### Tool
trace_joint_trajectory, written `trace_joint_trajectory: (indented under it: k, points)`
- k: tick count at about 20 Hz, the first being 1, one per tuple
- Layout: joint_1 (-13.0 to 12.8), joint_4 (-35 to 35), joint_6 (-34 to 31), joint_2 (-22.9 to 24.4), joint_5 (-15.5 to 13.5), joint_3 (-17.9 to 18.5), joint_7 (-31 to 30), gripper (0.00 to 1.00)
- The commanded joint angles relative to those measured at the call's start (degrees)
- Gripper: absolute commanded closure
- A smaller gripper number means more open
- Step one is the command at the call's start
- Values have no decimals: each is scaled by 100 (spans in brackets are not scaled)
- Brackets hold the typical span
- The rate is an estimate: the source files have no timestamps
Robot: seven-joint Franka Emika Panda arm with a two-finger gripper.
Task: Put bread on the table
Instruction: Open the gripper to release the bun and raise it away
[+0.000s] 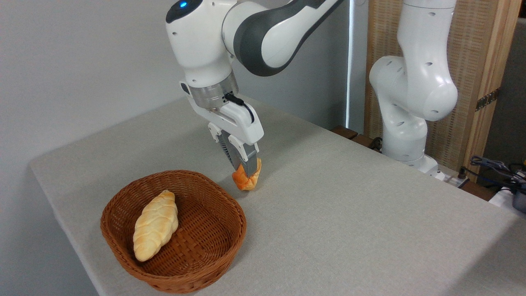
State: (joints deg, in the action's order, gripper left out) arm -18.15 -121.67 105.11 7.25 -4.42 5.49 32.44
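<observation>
The bread [248,179], a small orange-golden bun with a knotted top, is at the table [349,205] surface just behind and to the right of the wicker basket. My gripper [246,166] comes down on it from above, its fingers opening at the bun's top. The bun's underside looks level with the grey tabletop; I cannot tell whether it touches.
A brown wicker basket [205,246] stands at the front left and holds a pale braided loaf [156,224]. The arm's white base [407,135] rises at the table's back right edge, with cables [497,168] beyond it. A wall runs behind.
</observation>
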Motion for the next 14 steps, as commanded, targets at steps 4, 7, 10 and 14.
trace_joint_trajectory:
  k: [4, 7, 10, 14]
  points:
    - [-4, 73, 89, -14, -6, -21, 87, 0]
    - [-4, 82, 89, 13, -6, -21, 87, 0]
    - [5, 248, 80, 39, -6, -13, 78, 0]
    - [13, 643, 80, 39, -24, 40, 69, 0]
